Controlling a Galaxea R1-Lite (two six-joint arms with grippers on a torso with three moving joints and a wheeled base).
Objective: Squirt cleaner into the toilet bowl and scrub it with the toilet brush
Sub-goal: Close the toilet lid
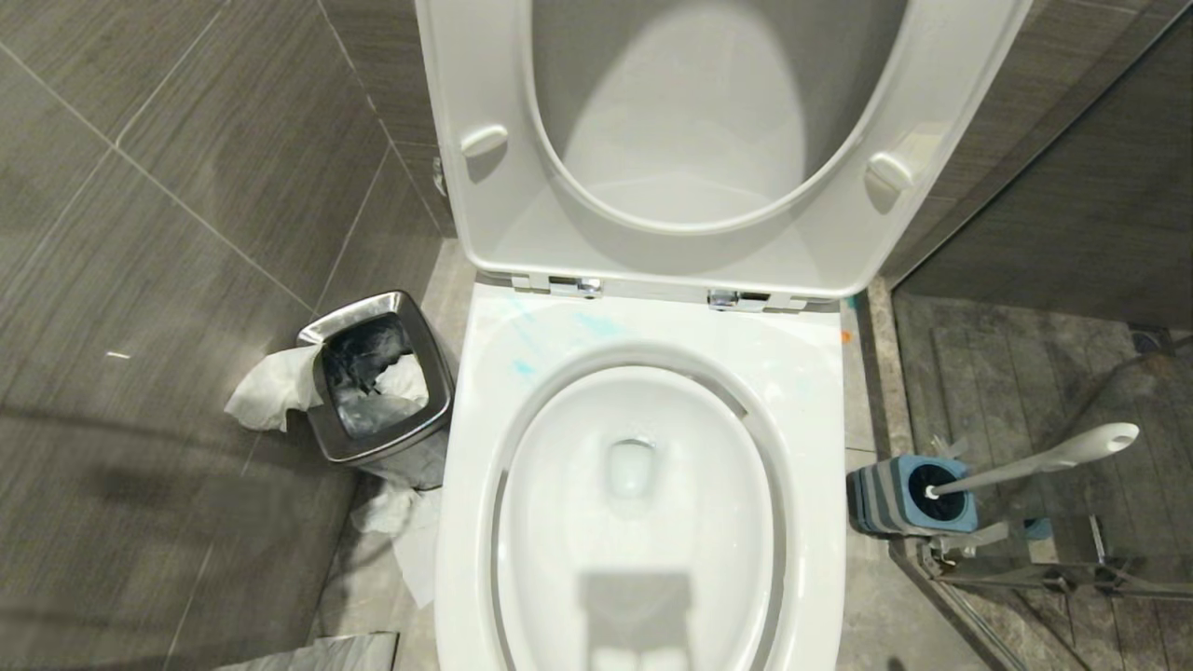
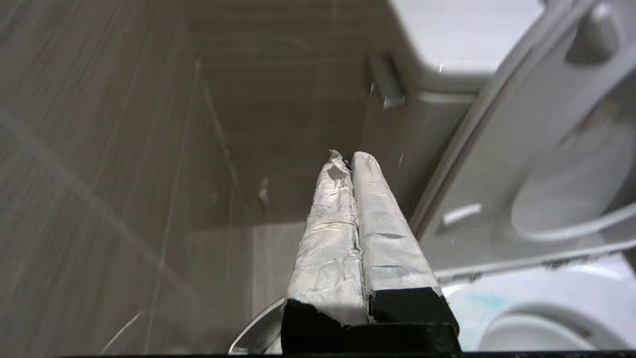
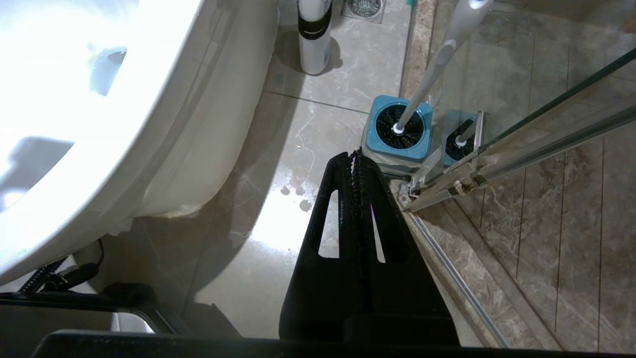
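We note the toilet bowl point(image 1: 643, 522) lid-up, turquoise cleaner point(image 1: 596, 324) smeared on its rear rim. The toilet brush point(image 1: 1035, 463) stands in its blue holder point(image 1: 909, 499) right of the bowl. Left claw point(image 2: 348, 158) and right claw point(image 3: 354, 155) are both closed, empty.

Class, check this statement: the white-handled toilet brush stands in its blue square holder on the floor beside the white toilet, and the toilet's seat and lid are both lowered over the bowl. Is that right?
One detail is wrong. In the head view the white seat and lid are raised, leaving the white ceramic toilet bowl open. The white-handled toilet brush does stand in its blue square holder beside the toilet.
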